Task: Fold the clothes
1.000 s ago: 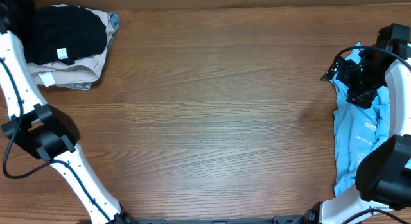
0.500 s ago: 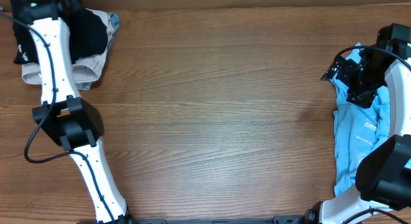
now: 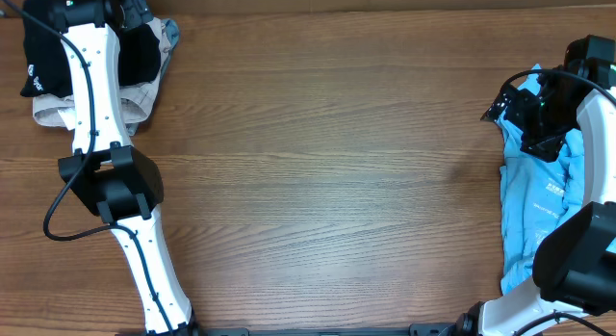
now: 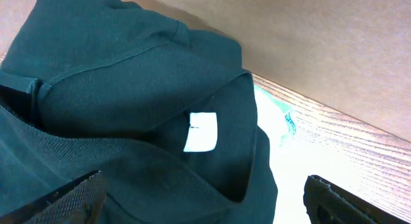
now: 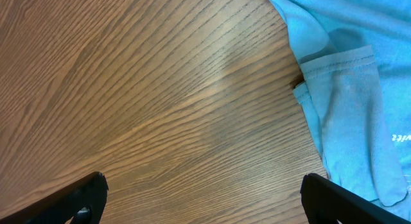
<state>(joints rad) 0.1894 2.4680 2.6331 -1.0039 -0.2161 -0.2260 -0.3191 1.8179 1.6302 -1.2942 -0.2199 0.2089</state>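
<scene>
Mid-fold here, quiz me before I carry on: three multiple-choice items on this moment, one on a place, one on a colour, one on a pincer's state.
1. Where does the black garment lie?
A. At the far-left corner of the table, on a beige garment
B. At the table's centre
C. At the table's right edge

2. What colour is the T-shirt at the right edge?
A. Red
B. Light blue
C. White

3. How does the right pincer stand?
A. Shut on the T-shirt
B. Shut on nothing
C. Open over bare wood beside the T-shirt

Answers:
1 A: the overhead view shows it on the beige layer in that corner.
2 B: both views show light blue fabric.
3 C: its wrist view shows its fingers wide apart with only wood between them.
</scene>
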